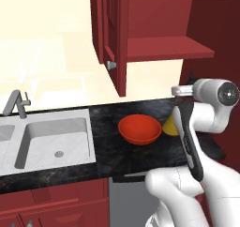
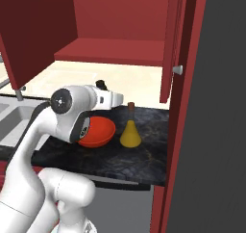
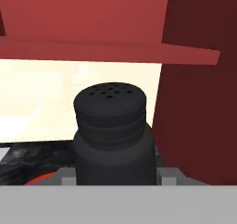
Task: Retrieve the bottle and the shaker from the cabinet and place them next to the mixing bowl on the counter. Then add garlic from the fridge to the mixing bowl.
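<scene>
Hand view: hand (image 3: 113, 174) clamped around the black shaker (image 3: 111, 135).

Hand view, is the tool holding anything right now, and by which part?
Yes, the tool holds the black shaker by its lower body, lid end up.

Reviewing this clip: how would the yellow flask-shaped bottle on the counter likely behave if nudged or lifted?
The bottle probably resists tipping: its cone base is wide and its neck thin. It looks like glass, so likely slick and breakable. Standing close beside the mixing bowl, a push might knock it against the rim.
</scene>
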Tool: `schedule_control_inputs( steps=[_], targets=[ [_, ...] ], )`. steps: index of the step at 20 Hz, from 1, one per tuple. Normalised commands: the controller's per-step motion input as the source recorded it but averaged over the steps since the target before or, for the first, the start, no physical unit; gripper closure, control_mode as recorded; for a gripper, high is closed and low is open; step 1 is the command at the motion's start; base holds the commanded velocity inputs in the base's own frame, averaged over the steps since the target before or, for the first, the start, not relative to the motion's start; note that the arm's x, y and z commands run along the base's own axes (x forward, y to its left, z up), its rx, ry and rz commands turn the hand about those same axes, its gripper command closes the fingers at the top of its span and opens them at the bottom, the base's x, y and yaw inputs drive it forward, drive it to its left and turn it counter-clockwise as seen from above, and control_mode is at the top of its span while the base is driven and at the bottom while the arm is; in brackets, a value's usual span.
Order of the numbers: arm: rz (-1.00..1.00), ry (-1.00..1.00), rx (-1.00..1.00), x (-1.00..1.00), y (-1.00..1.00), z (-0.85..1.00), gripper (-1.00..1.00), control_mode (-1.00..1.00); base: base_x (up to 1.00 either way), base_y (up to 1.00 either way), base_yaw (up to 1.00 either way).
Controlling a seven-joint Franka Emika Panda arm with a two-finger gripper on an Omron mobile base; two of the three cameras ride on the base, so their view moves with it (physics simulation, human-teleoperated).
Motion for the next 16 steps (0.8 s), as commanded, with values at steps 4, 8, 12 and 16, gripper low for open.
schedule_control_inputs(
  steps=[4,8,12,16],
  targets=[
    [-0.10,0.00,-0.06,-0.35,-0.05,-1.00,1.00,-1.00,0.00,0.00,0.00],
    [0.00,-0.09,-0.01,-0.21,-0.16,-0.66,1.00,-1.00,0.00,0.00,0.00],
    [0.29,-0.06,0.00,0.03,-0.19,-0.01,1.00,-1.00,0.00,0.00,0.00],
    [0.27,0.00,0.00,0.01,-0.16,0.00,1.00,-1.00,0.00,0.00,0.00]
  ],
)
